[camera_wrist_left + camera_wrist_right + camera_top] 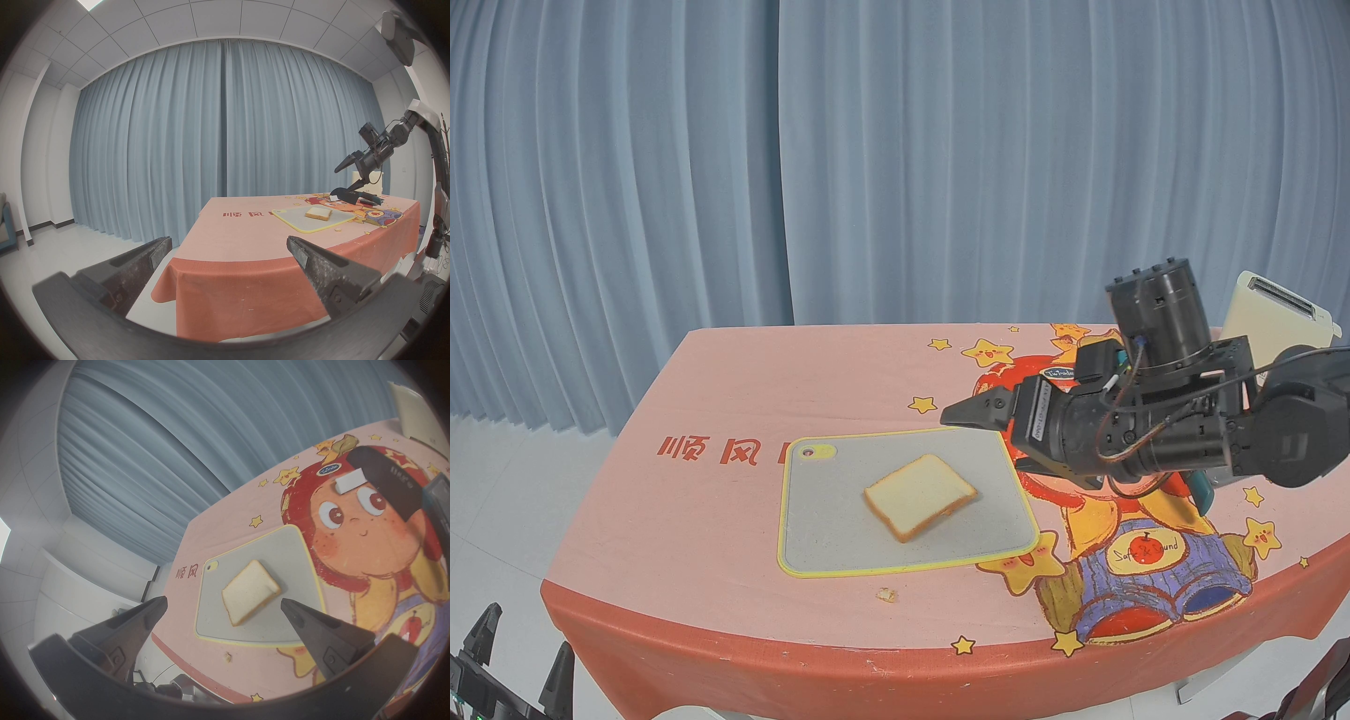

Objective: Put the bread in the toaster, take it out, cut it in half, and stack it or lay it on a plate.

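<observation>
Right claw (pixel 222 603) spread, raised near board (pixel 825 534) — left claw (pixel 228 240) spread | bread (pixel 921 496) on board

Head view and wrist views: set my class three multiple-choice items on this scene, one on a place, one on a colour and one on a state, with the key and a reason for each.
1. Where does the bread lie?
A) in the toaster
B) on the cutting board
C) on a plate

2. What colour is the cutting board's rim?
A) yellow
B) blue
C) black

3. How do the jaws of the right arm stand?
A) shut on the bread
B) shut on a knife
C) open, holding nothing

Key:
1 B, the slice lies flat on the grey board.
2 A, a yellow edge runs all round the board.
3 C, the right wrist view shows the jaws spread apart with nothing between them.
</observation>
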Robot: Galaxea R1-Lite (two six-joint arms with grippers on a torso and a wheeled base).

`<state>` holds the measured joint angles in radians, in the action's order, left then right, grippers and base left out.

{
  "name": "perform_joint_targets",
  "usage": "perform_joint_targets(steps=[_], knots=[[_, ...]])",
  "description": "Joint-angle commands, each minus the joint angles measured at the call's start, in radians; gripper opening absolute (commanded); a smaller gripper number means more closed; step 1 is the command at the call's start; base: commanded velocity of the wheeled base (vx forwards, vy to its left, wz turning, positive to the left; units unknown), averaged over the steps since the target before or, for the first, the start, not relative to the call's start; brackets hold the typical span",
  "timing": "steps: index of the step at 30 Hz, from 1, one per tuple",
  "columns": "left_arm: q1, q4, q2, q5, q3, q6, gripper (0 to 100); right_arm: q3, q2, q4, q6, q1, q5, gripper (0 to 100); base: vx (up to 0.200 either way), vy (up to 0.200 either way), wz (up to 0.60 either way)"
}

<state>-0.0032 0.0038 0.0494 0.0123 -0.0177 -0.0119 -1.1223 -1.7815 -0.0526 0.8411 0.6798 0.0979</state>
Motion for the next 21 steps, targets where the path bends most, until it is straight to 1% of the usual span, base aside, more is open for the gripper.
perform_joint_targets(steps=[1,2,4,6,10,11,15,18,20,21], knots=[[0.000,-0.001,0.001,0.000,0.016,0.000,100,0.108,0.174,0.016,-0.054,0.003,-0.047,100,0.000,0.000,0.00],[0.002,-0.001,0.001,0.000,0.016,0.000,100,0.139,0.214,0.011,-0.083,0.003,-0.056,100,0.000,0.000,0.00],[0.002,0.001,0.001,0.000,0.016,0.000,100,0.187,0.287,0.008,-0.131,-0.003,-0.060,100,0.000,0.000,0.00],[0.002,-0.001,0.001,0.000,0.016,0.000,100,0.216,0.344,0.010,-0.149,-0.013,-0.058,100,0.000,0.000,0.00],[0.002,0.001,0.001,0.000,0.016,0.000,100,0.259,0.427,0.008,-0.149,-0.023,-0.040,100,0.000,0.000,0.00],[0.002,0.001,0.001,0.000,0.016,-0.002,100,0.282,0.444,0.005,-0.154,-0.023,-0.033,100,0.000,0.000,0.00],[0.002,0.001,0.001,0.000,0.016,0.001,100,0.331,0.490,-0.006,-0.165,-0.026,-0.026,100,0.000,0.000,0.00],[0.002,0.001,0.001,0.000,0.016,0.001,100,0.358,0.516,-0.009,-0.168,-0.029,0.014,100,0.000,0.000,0.00],[0.002,0.001,0.001,0.000,0.016,0.001,100,0.363,0.521,-0.018,-0.183,-0.032,0.022,100,0.000,0.000,0.00],[0.002,0.001,0.001,0.000,0.016,0.001,100,0.366,0.524,-0.023,-0.201,-0.032,0.020,100,0.000,0.000,0.00]])
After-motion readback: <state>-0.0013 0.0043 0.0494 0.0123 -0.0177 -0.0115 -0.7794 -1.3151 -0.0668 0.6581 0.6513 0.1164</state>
